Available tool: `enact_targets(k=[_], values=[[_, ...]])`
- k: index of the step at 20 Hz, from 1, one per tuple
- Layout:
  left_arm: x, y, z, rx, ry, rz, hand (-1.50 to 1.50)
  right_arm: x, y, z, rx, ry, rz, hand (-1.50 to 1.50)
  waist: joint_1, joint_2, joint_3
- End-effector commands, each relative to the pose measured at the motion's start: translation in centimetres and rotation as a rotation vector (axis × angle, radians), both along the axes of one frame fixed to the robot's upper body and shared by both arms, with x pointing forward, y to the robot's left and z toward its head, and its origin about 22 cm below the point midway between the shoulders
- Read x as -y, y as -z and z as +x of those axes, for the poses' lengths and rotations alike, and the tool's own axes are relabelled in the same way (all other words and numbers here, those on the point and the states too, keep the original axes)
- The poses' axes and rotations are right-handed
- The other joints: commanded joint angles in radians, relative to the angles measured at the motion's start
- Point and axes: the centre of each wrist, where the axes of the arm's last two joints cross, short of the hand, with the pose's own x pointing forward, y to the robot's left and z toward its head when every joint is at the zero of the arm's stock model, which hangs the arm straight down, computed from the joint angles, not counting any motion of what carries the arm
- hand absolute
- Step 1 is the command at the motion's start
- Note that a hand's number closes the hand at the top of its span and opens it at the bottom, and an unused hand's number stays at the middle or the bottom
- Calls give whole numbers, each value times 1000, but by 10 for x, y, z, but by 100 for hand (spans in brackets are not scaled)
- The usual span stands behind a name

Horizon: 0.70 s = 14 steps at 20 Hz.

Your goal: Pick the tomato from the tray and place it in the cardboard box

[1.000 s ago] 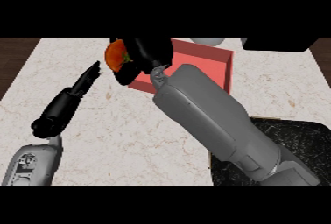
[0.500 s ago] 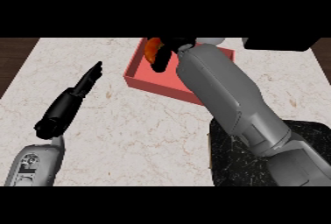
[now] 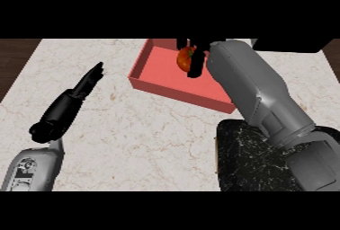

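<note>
A red-orange tomato (image 3: 184, 58) hangs over the inside of the open, salmon-red box (image 3: 174, 90) at the counter's far middle. My right hand (image 3: 196, 65) is shut on the tomato; its black fingers curl down over the fruit's right side, and my grey forearm hides the box's right part. The dark speckled tray (image 3: 256, 170) lies at the lower right, partly under that forearm. My left hand (image 3: 69, 101) rests open on the left of the counter, fingers straight and pointing away.
A black block (image 3: 292, 44) stands at the back right beyond the box. The pale marble counter (image 3: 139, 134) ends at a dark wooden strip (image 3: 16, 54) on the left.
My right hand has carried the tomato rightwards, from left of the box to above its inside. The left hand has stayed put.
</note>
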Motion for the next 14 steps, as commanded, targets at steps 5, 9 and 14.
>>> enact_targets(k=[5,9,14], values=[[0,-10,8,8,-1,10,0,24,9,6,-82,-191,141,-150,3,5,1],[1,-1,-4,5,4,-1,0,19,-6,6,24,-183,596,-150,-4,-4,4],[-4,0,-5,3,-5,5,0,38,7,9,-71,23,1091,-150,-1,-2,4]])
